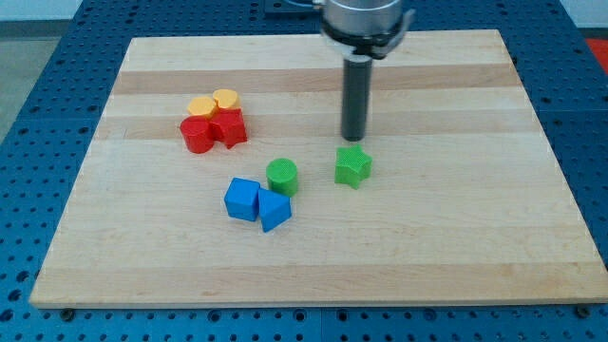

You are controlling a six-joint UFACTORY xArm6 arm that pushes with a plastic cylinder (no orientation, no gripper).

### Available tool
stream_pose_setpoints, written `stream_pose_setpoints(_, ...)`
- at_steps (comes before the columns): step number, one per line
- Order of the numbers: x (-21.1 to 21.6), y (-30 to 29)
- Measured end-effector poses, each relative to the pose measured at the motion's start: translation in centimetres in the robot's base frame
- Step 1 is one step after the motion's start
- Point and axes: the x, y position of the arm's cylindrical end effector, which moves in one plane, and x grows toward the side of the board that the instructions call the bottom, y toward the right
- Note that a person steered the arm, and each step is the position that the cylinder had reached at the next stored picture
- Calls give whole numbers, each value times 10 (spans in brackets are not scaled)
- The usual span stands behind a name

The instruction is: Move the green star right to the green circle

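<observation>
Currently: my tip (353, 139) set down just above the green star (352, 166) in the view, close to its upper edge; contact not discernible. No claw fitted, only a plain rod, so nothing gripped. Green star near board centre, already on the view's right of the green circle (282, 177), a clear gap between them. Blue cube (242, 199) and blue wedge-shaped block (275, 209) just below the green circle, close to touching it.

Risks, judged from layout:
- Push from present position would send star toward view's bottom, not toward circle.
- Off-centre contact on a point likely to spin star.
- Overshoot would knock circle into blue pair.

Red and yellow cluster (215, 120) well apart; unlikely to interfere.
</observation>
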Motion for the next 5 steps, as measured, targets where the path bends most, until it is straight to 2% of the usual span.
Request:
stream_pose_setpoints(2,34,23)
stream_pose_setpoints(5,67,-63)
